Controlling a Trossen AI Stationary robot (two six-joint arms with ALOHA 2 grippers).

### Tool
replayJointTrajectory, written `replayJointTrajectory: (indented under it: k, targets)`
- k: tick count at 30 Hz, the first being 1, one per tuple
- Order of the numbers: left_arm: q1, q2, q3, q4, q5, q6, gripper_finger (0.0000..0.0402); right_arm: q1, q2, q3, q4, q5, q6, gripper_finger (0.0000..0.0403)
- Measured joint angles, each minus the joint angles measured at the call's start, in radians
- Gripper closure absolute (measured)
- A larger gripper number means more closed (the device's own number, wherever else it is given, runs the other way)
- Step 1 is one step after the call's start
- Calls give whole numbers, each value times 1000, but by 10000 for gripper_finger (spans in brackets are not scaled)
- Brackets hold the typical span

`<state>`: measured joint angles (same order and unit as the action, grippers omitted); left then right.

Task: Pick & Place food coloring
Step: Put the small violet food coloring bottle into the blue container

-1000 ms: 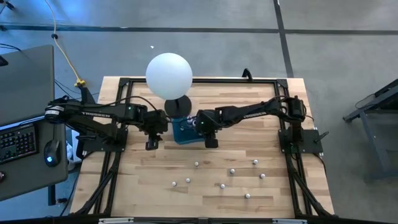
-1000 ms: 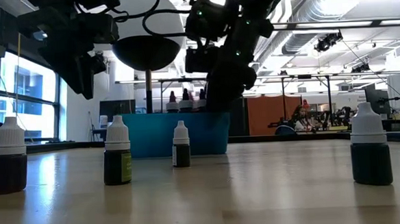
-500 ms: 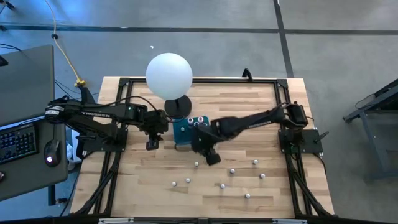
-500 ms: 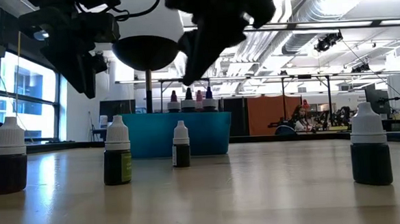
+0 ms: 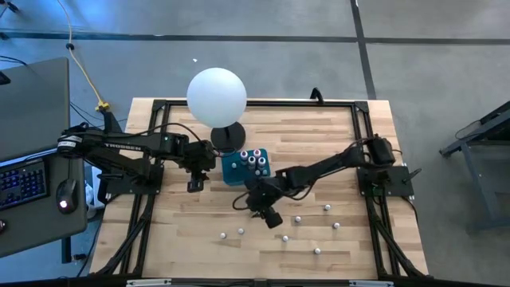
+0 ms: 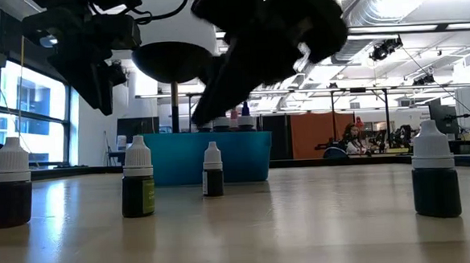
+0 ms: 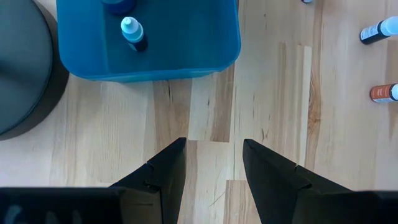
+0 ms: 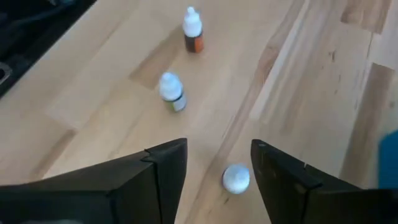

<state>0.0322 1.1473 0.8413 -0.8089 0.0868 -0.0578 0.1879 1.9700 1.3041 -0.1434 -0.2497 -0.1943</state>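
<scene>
Several tiny food coloring bottles stand scattered on the front half of the wooden table (image 5: 319,159), such as one (image 5: 297,218) right of my right gripper. More bottles (image 5: 253,159) stand inside the teal box (image 5: 235,171). My right gripper (image 5: 267,215) hovers open in front of the box. In its wrist view a white-capped bottle (image 8: 236,178) shows just below the open fingers, with two others (image 8: 172,91) (image 8: 193,31) farther off. My left gripper (image 5: 195,183) hangs open left of the box, nothing between its fingers (image 7: 177,155).
A large white ball lamp (image 5: 216,96) on a dark round base stands behind the teal box. A black frame runs around the table's edges. In the low view, bottles (image 6: 138,186) (image 6: 435,177) stand in front of the box (image 6: 220,156).
My right gripper has moved from over the teal box toward the front of the table, above the loose bottles, and its jaws have widened. The left arm has not moved.
</scene>
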Motion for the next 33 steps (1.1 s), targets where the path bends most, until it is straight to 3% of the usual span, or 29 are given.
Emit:
replayJointTrajectory:
  k: [7, 15, 29, 33]
  targets:
    - [0, 1, 1, 0, 1, 0, 245, -3, 103, 56, -70, -18, -8, 230]
    - [0, 1, 1, -1, 1, 0, 245, -25, 108, 62, -169, 30, -8, 231]
    - [0, 0, 1, -1, 1, 0, 245, -22, 112, 56, -109, -41, -15, 233]
    - [0, 0, 1, -1, 0, 0, 245, -23, 139, 55, -107, -64, 5, 258]
